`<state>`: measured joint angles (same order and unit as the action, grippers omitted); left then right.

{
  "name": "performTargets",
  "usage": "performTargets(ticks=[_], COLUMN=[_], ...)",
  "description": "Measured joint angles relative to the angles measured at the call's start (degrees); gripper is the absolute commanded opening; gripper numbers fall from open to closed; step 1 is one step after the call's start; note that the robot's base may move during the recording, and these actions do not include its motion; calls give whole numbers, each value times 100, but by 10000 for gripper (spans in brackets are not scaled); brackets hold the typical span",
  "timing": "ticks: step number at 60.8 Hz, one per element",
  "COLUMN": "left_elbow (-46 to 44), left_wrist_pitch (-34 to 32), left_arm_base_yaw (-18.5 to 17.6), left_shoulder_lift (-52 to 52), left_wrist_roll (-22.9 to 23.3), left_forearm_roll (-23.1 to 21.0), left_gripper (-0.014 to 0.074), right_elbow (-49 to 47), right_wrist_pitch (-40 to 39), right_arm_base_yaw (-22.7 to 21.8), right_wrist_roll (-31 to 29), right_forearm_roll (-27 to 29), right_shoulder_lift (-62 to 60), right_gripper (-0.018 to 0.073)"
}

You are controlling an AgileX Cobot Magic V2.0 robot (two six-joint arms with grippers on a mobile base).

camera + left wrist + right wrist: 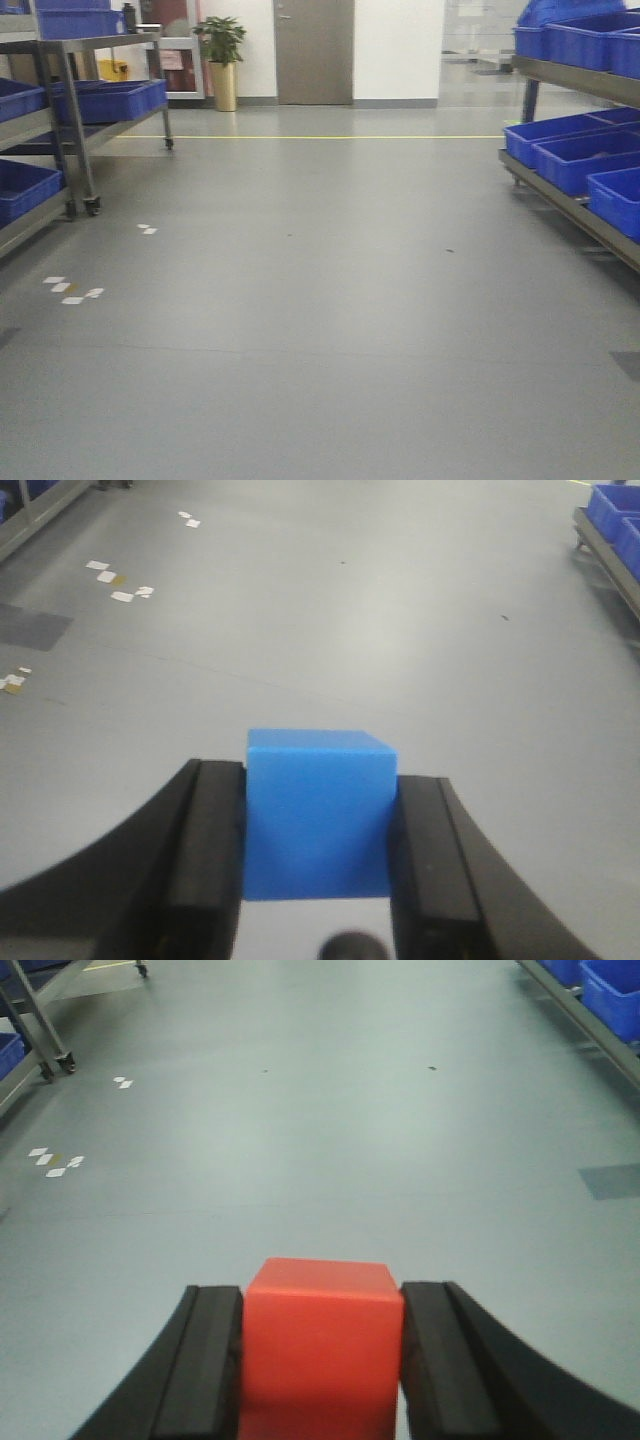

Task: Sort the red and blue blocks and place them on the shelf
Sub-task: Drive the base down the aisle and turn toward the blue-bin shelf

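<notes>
In the left wrist view, my left gripper is shut on the blue block, a matte cube pinched between both black fingers and held above the grey floor. The right wrist view shows my right gripper shut on the red block in the same way, also above bare floor. Neither gripper nor block appears in the front view. Steel racks line both sides of the aisle, and I cannot tell which one is the shelf.
A steel rack on castors with blue bins stands at the left. Another rack carrying blue bins runs along the right. White floor marks lie at the left. A potted plant and a door are at the far wall.
</notes>
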<state>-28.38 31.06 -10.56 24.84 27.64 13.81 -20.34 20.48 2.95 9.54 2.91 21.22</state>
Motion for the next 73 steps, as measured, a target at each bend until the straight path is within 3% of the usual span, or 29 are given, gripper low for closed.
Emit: performTargets(ticks=[73], left_elbow=[0], left_wrist_pitch=[0], left_arm_base_yaw=[0], left_shoulder_lift=[0], left_wrist_roll=[0], left_forearm_roll=[0], left_gripper=[122], right_elbow=[0], right_wrist_pitch=[0], right_arm_base_yaw=[0], right_wrist_roll=[0], right_forearm_roll=[0], right_shoulder_lift=[0], right_gripper=[67])
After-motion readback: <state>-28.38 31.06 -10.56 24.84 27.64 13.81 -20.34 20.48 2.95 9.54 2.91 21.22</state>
